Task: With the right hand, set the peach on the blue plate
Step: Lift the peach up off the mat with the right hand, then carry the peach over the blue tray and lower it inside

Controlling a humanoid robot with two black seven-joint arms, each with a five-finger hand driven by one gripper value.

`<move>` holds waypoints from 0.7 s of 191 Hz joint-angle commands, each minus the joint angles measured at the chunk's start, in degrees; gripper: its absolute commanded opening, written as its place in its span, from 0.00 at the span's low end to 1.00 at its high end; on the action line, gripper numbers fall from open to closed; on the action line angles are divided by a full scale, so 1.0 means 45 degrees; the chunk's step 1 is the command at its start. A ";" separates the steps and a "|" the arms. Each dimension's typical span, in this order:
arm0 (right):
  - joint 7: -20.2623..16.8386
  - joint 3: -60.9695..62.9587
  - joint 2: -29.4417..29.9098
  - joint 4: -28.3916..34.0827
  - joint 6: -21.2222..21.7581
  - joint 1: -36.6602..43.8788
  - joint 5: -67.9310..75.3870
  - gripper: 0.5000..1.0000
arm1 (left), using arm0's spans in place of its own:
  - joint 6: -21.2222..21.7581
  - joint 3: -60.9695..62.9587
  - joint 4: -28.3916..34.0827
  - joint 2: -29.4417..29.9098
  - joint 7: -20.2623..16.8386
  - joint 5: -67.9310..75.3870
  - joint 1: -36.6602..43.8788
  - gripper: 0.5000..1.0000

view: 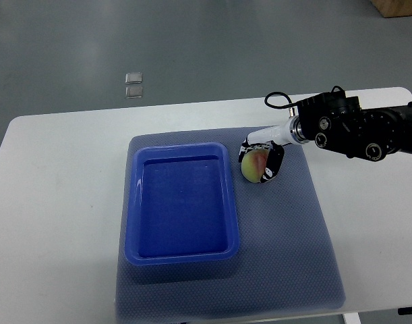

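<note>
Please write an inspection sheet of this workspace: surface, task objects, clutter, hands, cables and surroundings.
Surface: white table with a grey mat on it.
Job's things: peach on the mat, just right of the blue plate; the plate is a deep rectangular tray, nothing in it.
Clutter: nothing seen on the table.
Hands: right hand is around the peach, fingers curled on it; left hand not in view.
Cables: a black cable loop sits on the right arm's wrist.
Surroundings: grey floor; two small square items on it; a brown box corner at the top right.
</note>
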 commanded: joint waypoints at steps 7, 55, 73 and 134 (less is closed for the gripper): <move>0.0051 -0.0004 0.0045 -0.0111 -0.0132 -0.0007 -0.0259 0.00 | -0.0004 -0.0016 0.0019 0.0000 0.0000 -0.0001 -0.0001 1.00; 0.0090 0.0309 -0.1732 0.1139 0.1392 0.2590 -0.0005 0.00 | -0.0004 -0.0016 0.0019 0.0000 0.0000 -0.0001 -0.0001 1.00; 0.0168 0.0328 -0.3021 0.2253 0.2173 0.4290 0.0210 0.00 | 0.0016 -0.0016 0.0019 0.0000 0.0000 -0.0001 -0.0001 1.00; 0.0168 0.0172 -0.5834 0.5124 0.3404 0.7200 0.0659 0.00 | -0.0004 -0.0016 -0.0059 0.0000 0.0000 -0.0001 -0.0001 1.00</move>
